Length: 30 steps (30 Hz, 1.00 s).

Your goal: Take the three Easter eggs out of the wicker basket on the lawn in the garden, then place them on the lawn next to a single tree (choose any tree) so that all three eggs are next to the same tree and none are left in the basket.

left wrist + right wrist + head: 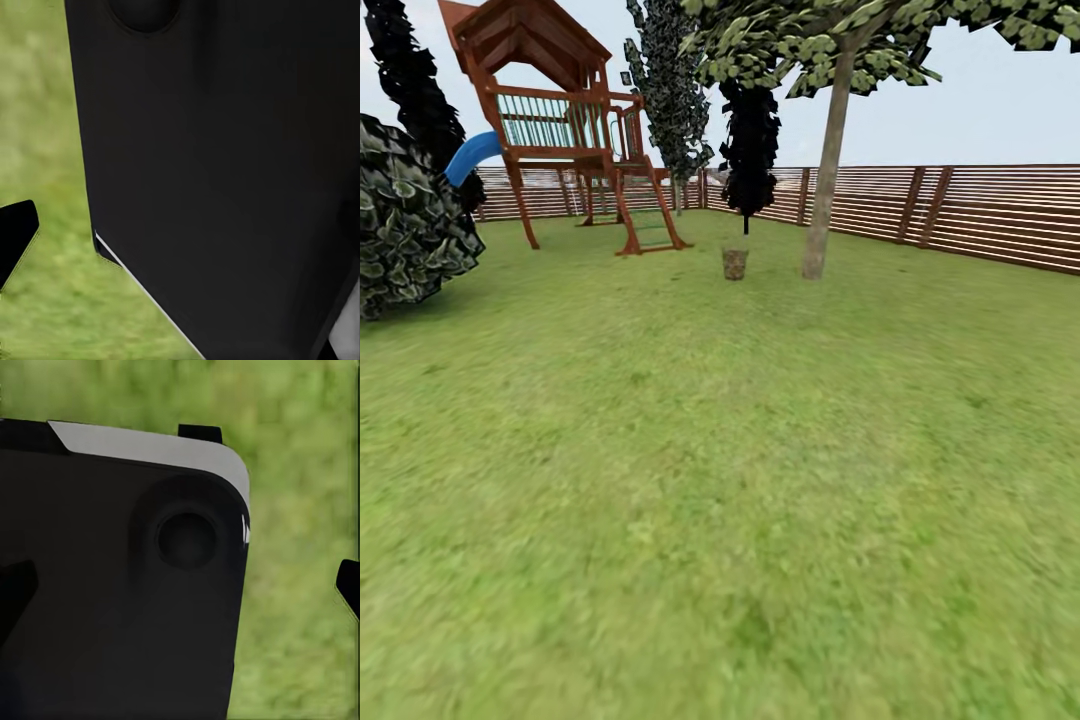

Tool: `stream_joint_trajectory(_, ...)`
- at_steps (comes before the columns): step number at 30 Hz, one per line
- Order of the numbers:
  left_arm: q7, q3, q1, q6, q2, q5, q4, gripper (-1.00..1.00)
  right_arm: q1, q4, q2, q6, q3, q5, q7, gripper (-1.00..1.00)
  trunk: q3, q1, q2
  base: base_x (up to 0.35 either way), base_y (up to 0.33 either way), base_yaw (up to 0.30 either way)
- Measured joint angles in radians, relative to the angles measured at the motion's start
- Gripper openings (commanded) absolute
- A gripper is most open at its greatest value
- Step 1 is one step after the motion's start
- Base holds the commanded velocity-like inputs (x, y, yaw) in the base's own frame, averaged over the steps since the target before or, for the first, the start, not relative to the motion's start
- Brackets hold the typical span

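Observation:
The wicker basket stands far off on the lawn, small and brown. It is just left of the tree, which has a pale mottled trunk and a grey-green crown. The eggs are hidden from here. In the left wrist view my left gripper hangs over grass beside a black body panel, with one dark fingertip at the frame's edge. In the right wrist view my right gripper has its fingertips spread wide, open and holding nothing.
A wooden play tower with a blue slide stands at the back left. A dark leafy bush is at the left edge. A black-foliaged thin tree rises behind the basket. A brown slat fence rings the garden.

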<state>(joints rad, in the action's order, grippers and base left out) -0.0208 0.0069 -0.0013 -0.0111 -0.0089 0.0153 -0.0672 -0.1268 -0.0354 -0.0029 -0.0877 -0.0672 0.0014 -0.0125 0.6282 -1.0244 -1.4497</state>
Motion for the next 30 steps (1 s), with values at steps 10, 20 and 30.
stream_joint_trajectory(10, 0.001, 0.000, 0.000, 0.000, 0.000, 0.000, 0.000, 1.00, 0.000, 0.000, 0.000, 0.000, 0.000, 0.000, 0.000, 1.00, 0.000, 0.000, 0.000, 0.339, 0.000, 0.000)
stream_joint_trajectory(20, 0.001, 0.000, 0.000, 0.000, 0.000, 0.000, 0.000, 1.00, 0.000, 0.000, 0.000, 0.000, 0.000, 0.000, 0.000, 1.00, 0.000, 0.000, 0.000, 0.339, 0.000, 0.000)
stream_joint_trajectory(30, 0.001, 0.000, 0.000, 0.000, 0.000, 0.000, 0.000, 1.00, 0.000, 0.000, 0.000, 0.000, 0.000, 0.000, 0.000, 1.00, 0.000, 0.000, 0.000, 0.339, 0.000, 0.000)
